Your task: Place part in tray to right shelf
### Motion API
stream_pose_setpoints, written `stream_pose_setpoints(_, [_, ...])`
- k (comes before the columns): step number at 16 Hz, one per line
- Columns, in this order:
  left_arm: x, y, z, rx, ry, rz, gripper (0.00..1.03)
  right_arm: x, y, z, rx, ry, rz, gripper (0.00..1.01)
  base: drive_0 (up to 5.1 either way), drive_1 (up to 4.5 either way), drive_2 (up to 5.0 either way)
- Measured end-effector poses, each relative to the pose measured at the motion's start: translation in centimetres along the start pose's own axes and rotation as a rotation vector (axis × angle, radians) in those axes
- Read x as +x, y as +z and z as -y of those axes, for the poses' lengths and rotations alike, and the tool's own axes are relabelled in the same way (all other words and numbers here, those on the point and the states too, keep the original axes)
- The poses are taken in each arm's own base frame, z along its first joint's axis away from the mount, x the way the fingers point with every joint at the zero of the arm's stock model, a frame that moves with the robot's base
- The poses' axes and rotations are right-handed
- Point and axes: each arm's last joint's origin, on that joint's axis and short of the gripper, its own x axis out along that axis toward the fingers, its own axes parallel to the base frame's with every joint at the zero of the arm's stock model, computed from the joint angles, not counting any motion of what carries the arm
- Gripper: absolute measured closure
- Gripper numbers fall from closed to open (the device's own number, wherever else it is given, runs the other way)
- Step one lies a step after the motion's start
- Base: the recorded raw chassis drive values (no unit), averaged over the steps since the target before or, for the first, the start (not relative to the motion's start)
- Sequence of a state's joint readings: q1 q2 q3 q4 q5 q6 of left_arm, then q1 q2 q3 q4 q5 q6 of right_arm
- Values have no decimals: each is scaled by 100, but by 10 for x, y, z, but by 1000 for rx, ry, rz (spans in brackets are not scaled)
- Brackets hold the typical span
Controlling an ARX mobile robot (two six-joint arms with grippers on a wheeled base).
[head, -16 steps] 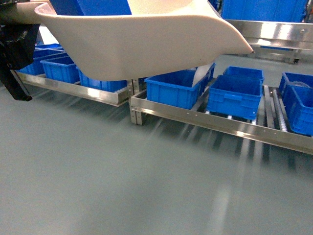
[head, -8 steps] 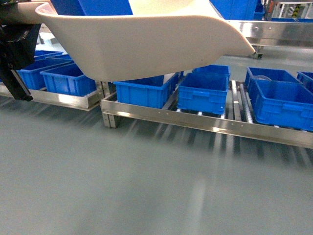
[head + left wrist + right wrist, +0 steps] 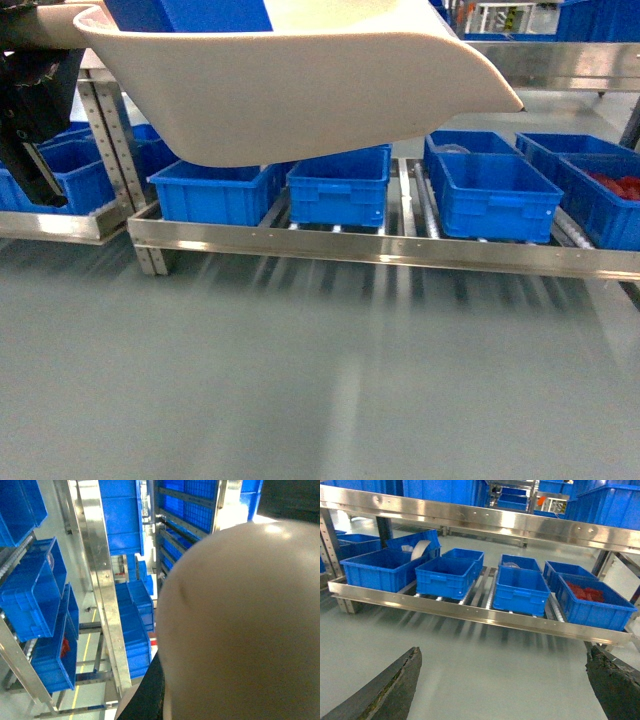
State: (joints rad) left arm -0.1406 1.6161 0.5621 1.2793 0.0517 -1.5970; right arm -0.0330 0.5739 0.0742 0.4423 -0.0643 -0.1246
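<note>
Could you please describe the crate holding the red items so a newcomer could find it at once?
Start at the low steel rack with its row of blue crates. Go to the row's far right end: that crate is the only one with red pieces inside.

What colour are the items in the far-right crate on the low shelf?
Red, inside the blue crate at the right end of the shelf; clearest in the right wrist view.

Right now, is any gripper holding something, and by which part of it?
The right gripper is open and holds nothing. The cream tray is carried up on the left side; the left gripper holds it by the rim at its left end.
</note>
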Motion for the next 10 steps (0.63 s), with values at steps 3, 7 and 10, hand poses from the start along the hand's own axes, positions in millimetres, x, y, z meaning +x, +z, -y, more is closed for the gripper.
stream_pose_setpoints(3, [0, 0, 0, 0, 0, 0, 88, 0, 0, 0, 0, 0, 0, 3, -161, -161, -161])
stream_pose_setpoints(7, [0, -2, 0, -1, 0, -13, 88, 0, 0, 0, 0, -1, 3, 3, -40, -40, -40])
stream_pose_setpoints(10, [0, 0, 0, 0, 0, -3, 88, 0, 0, 0, 0, -1, 3, 3, 0, 0, 0])
